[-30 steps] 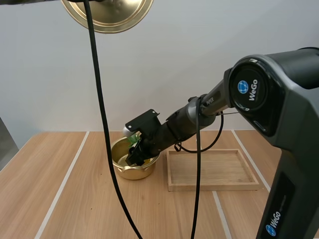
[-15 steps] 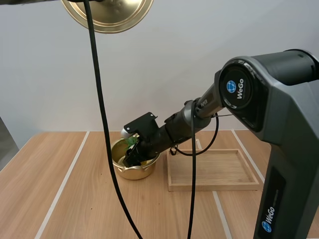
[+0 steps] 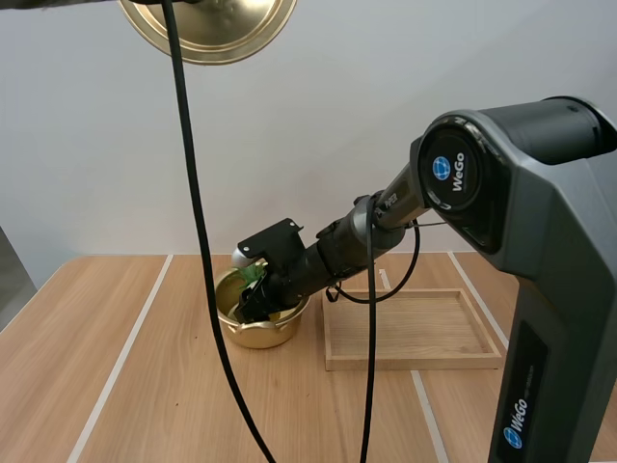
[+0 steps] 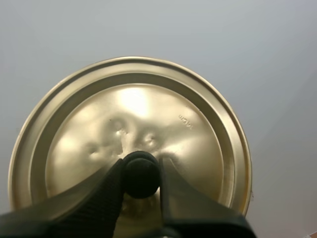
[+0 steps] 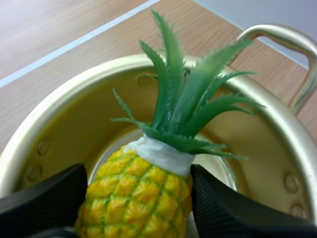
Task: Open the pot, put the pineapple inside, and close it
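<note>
The gold pot point(image 3: 253, 333) stands lidless on the table left of the tray. My right gripper point(image 3: 253, 301) reaches into its mouth, shut on a small yellow pineapple point(image 5: 136, 196) with a green leaf crown point(image 5: 183, 101); the fruit hangs inside the pot point(image 5: 59, 124) above its floor. The leaves point(image 3: 254, 274) peek out above the rim. High above the table, the gold lid point(image 3: 207, 24) is held up. My left gripper point(image 4: 142, 174) is shut on the lid's black knob point(image 4: 141, 173), the lid point(image 4: 198, 129) seen from its top side.
A shallow wooden tray point(image 3: 413, 328) lies right of the pot, with nothing in it. My right arm point(image 3: 501, 193) stretches across from the right, above the tray's back left corner. Bare wooden table point(image 3: 106, 367) lies left of and in front of the pot.
My right gripper has moved a little left and lower, carrying the pineapple deeper into the pot. The lid stays held high.
</note>
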